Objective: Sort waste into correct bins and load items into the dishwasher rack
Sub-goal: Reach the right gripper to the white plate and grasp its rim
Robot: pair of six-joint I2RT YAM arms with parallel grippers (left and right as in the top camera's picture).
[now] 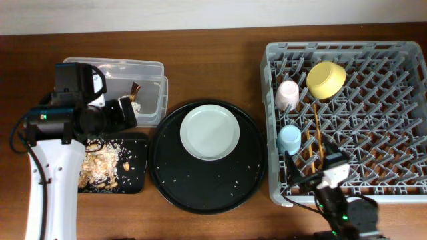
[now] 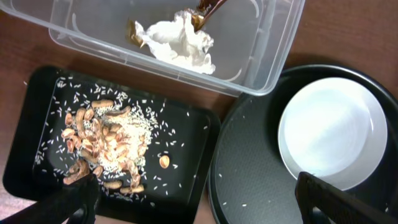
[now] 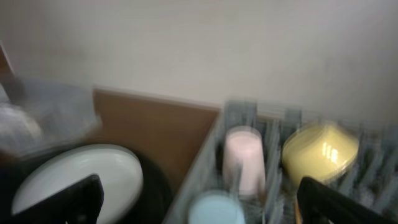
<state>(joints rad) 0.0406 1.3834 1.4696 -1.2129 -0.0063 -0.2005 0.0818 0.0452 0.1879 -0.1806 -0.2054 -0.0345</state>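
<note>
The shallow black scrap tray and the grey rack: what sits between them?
A large round black tray carrying the pale plate, seen from overhead.

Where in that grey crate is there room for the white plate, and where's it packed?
The dishwasher rack's right half, from the yellow bowl to its right wall, is bare pegs. Its left side is crowded: pink cup, light-blue cup, chopsticks. On the table, bare wood lies between the clear tub and the rack, beyond the round black tray.
</note>
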